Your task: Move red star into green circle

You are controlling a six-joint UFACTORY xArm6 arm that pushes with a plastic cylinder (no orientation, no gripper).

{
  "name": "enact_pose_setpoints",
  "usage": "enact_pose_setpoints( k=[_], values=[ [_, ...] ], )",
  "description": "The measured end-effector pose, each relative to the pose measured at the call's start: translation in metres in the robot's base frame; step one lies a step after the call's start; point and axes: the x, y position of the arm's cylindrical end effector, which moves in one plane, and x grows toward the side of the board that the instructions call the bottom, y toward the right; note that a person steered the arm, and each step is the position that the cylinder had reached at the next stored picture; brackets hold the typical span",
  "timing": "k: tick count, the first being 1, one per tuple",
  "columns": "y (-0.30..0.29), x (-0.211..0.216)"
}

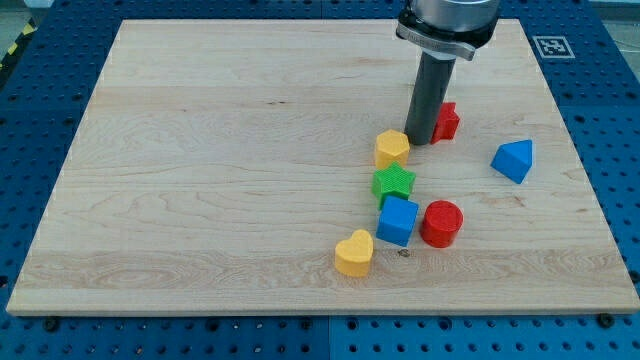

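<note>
Camera view first, and it is the only one we are getting: we are looking down across the wooden board, and our rod is standing upright in the view's upper right, with my tip resting at table height. No jaws on this rig, so there is nothing to open or close; the rod is bare and clamping nothing.

The key relation: the red block is sitting just to the view's right of the tip, partly hidden behind the rod, touching it or very nearly so; we cannot tell which. We are judging it to be the red star, though its points are too hidden to confirm. It is showing as a small, chunky, bright red piece with no clear long axis.

No green circle is showing. The only green piece is a green star, lying toward the view's bottom from the tip, with the yellow block just to the tip's left. So we are reckoning the push wants to run from the view's top downward and leftward, which means the tip is sitting on the wrong side for now.

Lower down, the blue cube, red cylinder and yellow heart are crowding that lane; the blue block is sitting well apart on the right.
</note>
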Motion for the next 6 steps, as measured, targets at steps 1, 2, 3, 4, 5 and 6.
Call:
enact_pose_setpoints(
  k=[1,2,3,4,5,6],
  values=[
    [0.023,0.000],
    [0.040,0.004],
    [0.043,0.018],
    [0.046,0.028],
    [0.058,0.002],
    [0.055,-0.028]
  ],
)
